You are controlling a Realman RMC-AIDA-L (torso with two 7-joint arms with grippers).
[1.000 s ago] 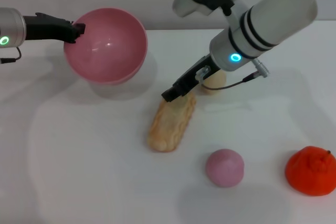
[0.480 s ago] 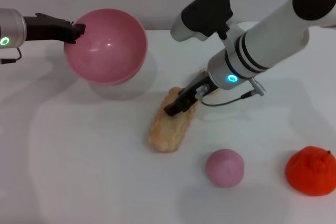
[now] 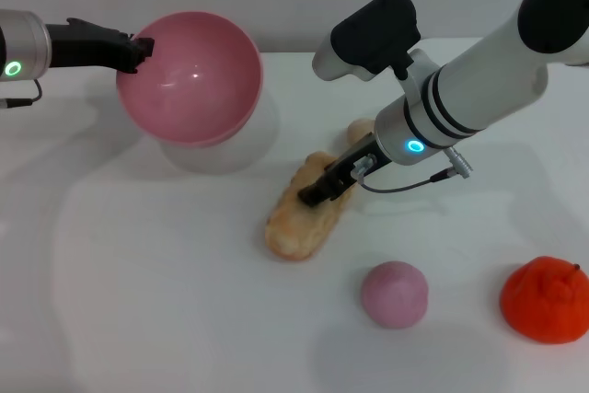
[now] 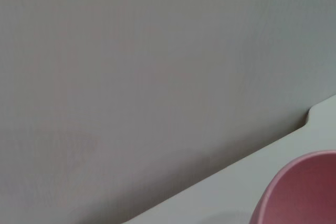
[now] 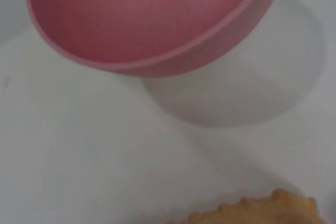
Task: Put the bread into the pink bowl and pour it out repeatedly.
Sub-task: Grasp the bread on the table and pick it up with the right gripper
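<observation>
While the left pincer (image 3: 140, 51) gripped the rim of the pink bowl (image 3: 190, 77) and held it tipped up above the white surface (image 3: 147, 283), its open mouth facing the room and nothing inside, the right arm reached down from the far right. The bowl cast a soft shadow on the surface right beneath it. The right pincer (image 3: 322, 189) sat at the far end of the bread (image 3: 304, 209), its dark fingers down on the loaf, though I could not tell for sure whether they were clamped on it. The bread lay flat on the surface, pale side up, angled with its near end toward the front, just beside the bowl's shadow and apart from the bowl itself. Behind the pincer a small cream bun (image 3: 359, 129) peeked out, half hidden by the arm. Nearer the front sat a pink ball (image 3: 394, 294), and well off to the right an orange toy fruit (image 3: 547, 299). From the right wrist's view the bowl loomed over the ridged edge of the loaf.
</observation>
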